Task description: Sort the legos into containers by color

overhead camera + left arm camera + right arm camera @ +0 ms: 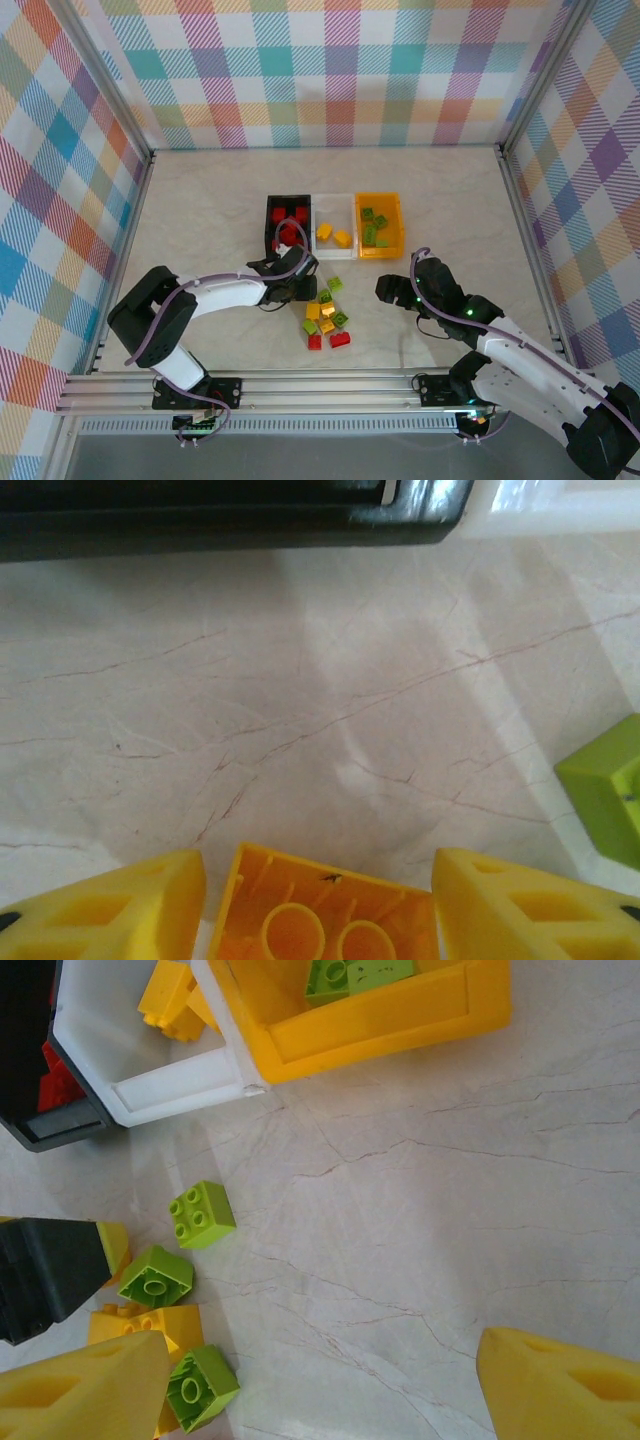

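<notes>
Three containers stand in a row: a black bin (270, 215) holding red legos, a white bin (334, 199) holding yellow ones, and an orange bin (380, 250) holding green ones. Loose legos (328, 322) in green, yellow and red lie in a cluster in front of them. My left gripper (300, 290) is low at the cluster's left edge. In the left wrist view it (320, 872) stands open around an upturned yellow-orange lego (325, 910), with a thin gap showing at the left finger. My right gripper (392, 291) hovers open over bare table, right of the cluster (320, 1360).
In the right wrist view, green legos (202, 1214) and a yellow one (145, 1325) lie at left, near the left arm's finger (50, 1270). The black bin's front wall (230, 525) lies just ahead of my left gripper, a green lego (605, 800) to its right.
</notes>
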